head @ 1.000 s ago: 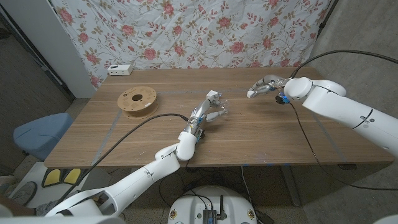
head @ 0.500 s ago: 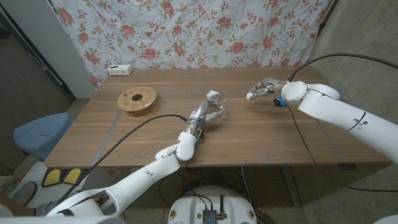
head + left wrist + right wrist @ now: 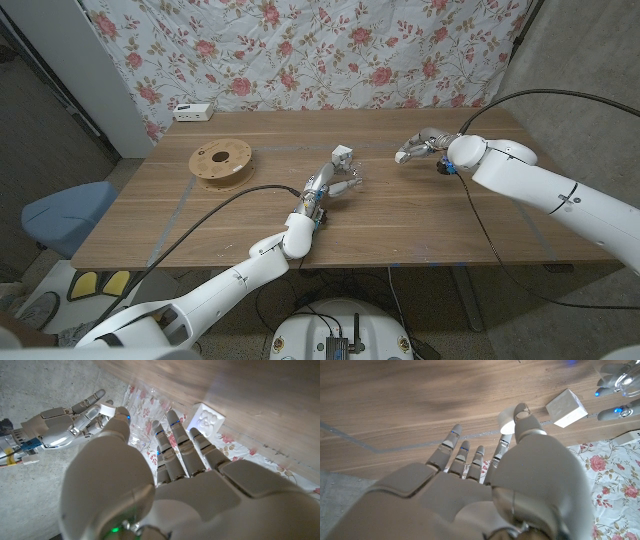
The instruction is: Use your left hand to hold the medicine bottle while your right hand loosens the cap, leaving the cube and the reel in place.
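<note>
My left hand [image 3: 338, 182] is near the table's middle and grips a clear medicine bottle [image 3: 145, 412] between thumb and fingers; the bottle [image 3: 612, 367] is hard to make out in the head view. Just behind the hand stands a white cube [image 3: 342, 153] [image 3: 207, 419] [image 3: 566, 407]. To the right, my right hand [image 3: 420, 145] hovers above the table and pinches a small white cap [image 3: 507, 420] [image 3: 107, 410] between thumb and a finger, a gap away from the bottle. A tan reel [image 3: 221, 160] lies flat at the left of the table.
A white power strip [image 3: 193, 111] sits at the table's [image 3: 420, 220] back left corner. A floral curtain [image 3: 330, 50] hangs behind the table. A blue chair [image 3: 60, 215] stands off the left edge. Black cables trail from both arms.
My right arm has shifted slightly left, bringing the hand with the cap a little nearer the left hand. The left hand, cube and reel have stayed put.
</note>
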Controlling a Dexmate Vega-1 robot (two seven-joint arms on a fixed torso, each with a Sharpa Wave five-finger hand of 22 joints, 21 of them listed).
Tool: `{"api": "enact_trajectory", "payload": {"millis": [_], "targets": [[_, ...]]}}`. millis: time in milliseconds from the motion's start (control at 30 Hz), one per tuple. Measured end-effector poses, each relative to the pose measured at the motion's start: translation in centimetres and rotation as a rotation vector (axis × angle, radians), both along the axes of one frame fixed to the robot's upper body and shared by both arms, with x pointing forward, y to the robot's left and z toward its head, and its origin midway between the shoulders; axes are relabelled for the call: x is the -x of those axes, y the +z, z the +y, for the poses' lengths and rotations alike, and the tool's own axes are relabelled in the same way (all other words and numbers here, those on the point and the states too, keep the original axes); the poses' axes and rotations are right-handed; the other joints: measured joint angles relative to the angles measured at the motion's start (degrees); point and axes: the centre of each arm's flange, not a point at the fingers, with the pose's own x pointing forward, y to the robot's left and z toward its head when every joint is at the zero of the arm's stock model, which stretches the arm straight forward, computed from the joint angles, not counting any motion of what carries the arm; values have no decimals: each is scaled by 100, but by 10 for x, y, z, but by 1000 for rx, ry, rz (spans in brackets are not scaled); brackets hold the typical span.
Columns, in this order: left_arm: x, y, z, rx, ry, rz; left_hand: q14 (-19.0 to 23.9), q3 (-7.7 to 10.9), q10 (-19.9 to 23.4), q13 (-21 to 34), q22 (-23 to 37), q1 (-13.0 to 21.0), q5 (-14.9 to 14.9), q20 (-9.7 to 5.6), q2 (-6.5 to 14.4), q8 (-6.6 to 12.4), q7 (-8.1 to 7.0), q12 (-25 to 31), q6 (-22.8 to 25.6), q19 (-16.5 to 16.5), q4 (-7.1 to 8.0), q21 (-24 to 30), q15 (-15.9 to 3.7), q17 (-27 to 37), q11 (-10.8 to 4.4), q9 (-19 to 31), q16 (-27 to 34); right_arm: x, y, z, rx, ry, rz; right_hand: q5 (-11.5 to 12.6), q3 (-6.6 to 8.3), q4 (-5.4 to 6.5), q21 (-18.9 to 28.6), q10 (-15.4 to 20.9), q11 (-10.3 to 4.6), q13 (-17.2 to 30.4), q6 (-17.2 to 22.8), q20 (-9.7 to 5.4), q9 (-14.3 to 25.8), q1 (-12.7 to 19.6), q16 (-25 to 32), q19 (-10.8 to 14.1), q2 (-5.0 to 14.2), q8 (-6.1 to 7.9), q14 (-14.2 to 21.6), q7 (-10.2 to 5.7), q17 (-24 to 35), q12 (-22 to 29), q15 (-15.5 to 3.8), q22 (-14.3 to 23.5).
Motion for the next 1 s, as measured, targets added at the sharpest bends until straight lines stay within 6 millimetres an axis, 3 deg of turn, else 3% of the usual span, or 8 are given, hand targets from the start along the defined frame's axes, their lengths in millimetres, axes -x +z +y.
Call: {"api": "enact_trajectory", "payload": {"millis": [1000], "targets": [[-3, -7, 3, -2, 10, 30, -53, -16, -21, 2, 0, -22, -3, 10, -23, 0, -42, -21, -43, -72, 16, -4, 8, 0, -21, -1, 0, -14, -24, 9, 24, -32, -15, -15, -24, -24, 0, 92, -30, 0, 50, -23, 3, -6, 0, 38, -8, 18, 96, -9, 0, 0, -54, 0]]}}
